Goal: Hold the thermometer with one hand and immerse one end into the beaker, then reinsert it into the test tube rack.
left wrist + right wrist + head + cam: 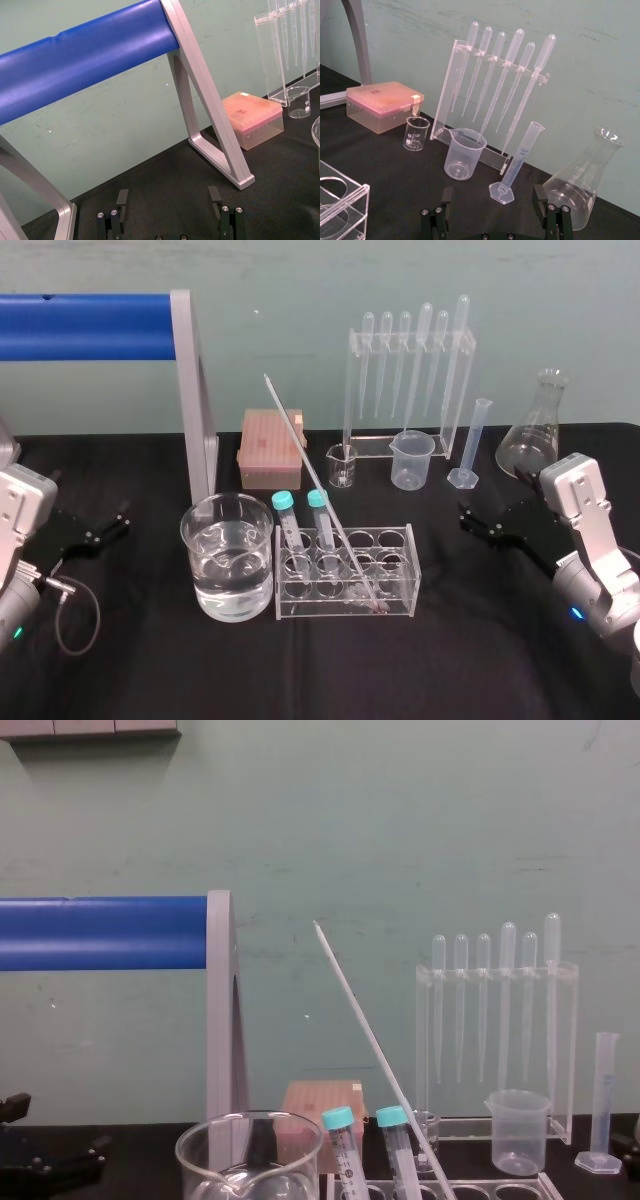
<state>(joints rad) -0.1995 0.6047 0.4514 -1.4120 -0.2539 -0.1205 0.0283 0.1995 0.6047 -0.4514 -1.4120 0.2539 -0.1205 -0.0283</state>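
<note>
The thermometer [320,485], a long thin glass rod, leans up and to the left with its lower end in the test tube rack [411,570]; it also rises at a slant in the chest view [365,1020]. Two teal-capped tubes [284,502] stand in the rack's left holes. The large glass beaker [227,555] holds water and stands just left of the rack. My left gripper [122,518] rests open at the table's left, away from everything; its fingers [122,197] hold nothing. At the right, my right gripper [468,518] is open and empty, pointing toward the graduated cylinder, its fingers [538,192] spread.
A blue bar on a grey frame [195,390] stands behind the beaker. Behind the rack are a pink tip box [270,448], a small glass beaker [342,465], a plastic beaker [412,460], a pipette stand [410,380], a graduated cylinder [470,445] and a conical flask [535,430].
</note>
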